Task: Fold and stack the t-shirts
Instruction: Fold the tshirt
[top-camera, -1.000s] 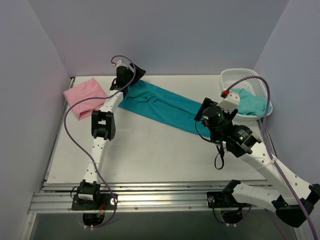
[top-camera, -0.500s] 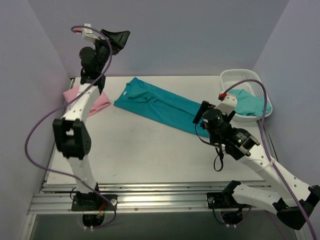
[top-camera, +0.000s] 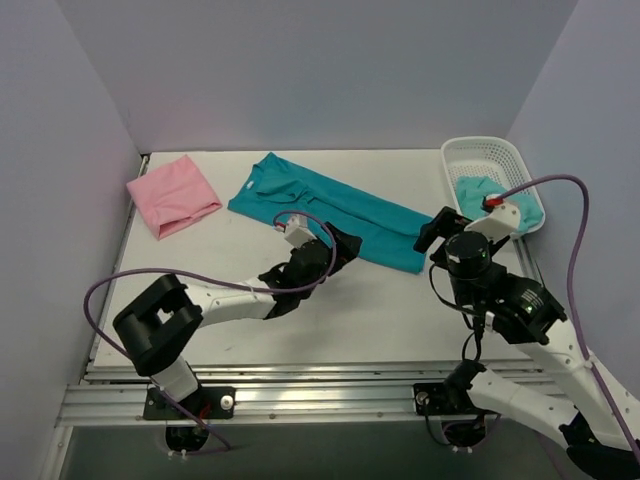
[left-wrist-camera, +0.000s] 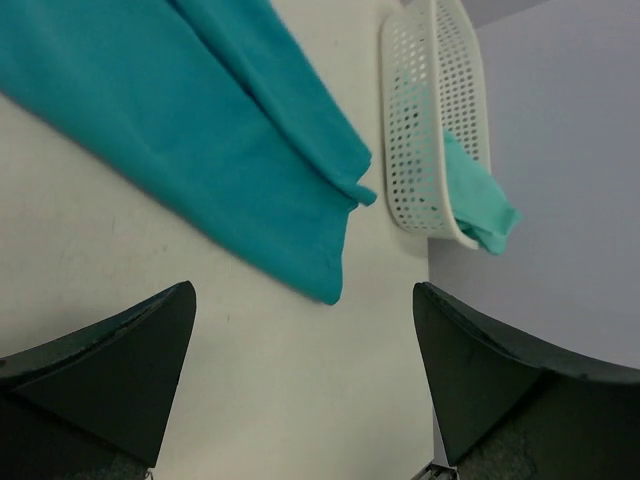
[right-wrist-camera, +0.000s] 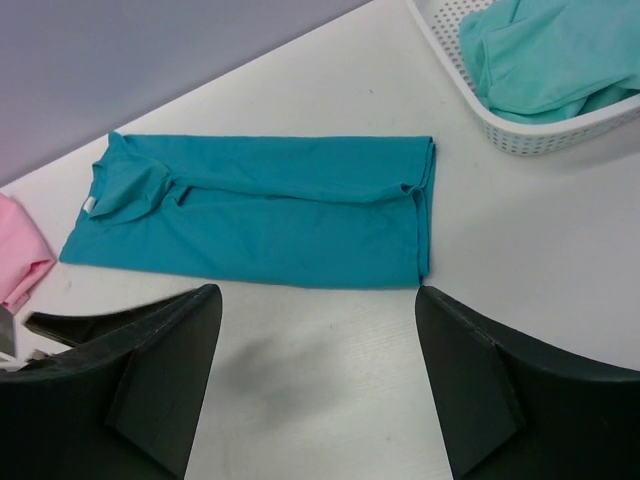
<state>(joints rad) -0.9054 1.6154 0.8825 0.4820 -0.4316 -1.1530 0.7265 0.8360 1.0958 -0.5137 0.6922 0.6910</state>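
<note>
A deep teal t-shirt (top-camera: 335, 212) lies folded into a long strip running diagonally across the far half of the table, also seen in the wrist views (left-wrist-camera: 200, 130) (right-wrist-camera: 270, 210). The pale pink t-shirt (top-camera: 173, 193) sits folded at the far left. An aqua-green t-shirt (top-camera: 497, 200) lies crumpled in the white basket (top-camera: 480, 150). My left gripper (top-camera: 340, 246) hovers low just in front of the teal strip's middle, open and empty (left-wrist-camera: 303, 295). My right gripper (top-camera: 436, 230) stands beside the strip's right end, open and empty (right-wrist-camera: 318, 292).
The white lattice basket (right-wrist-camera: 530, 135) stands at the far right corner against the wall. Purple walls close in the table on three sides. Bare tabletop (top-camera: 330, 330) stretches in front of the teal strip to the near rail.
My left arm swung up off the teal shirt's collar end, then came down low at the table's middle. My right gripper drew back right, off the shirt's right end.
</note>
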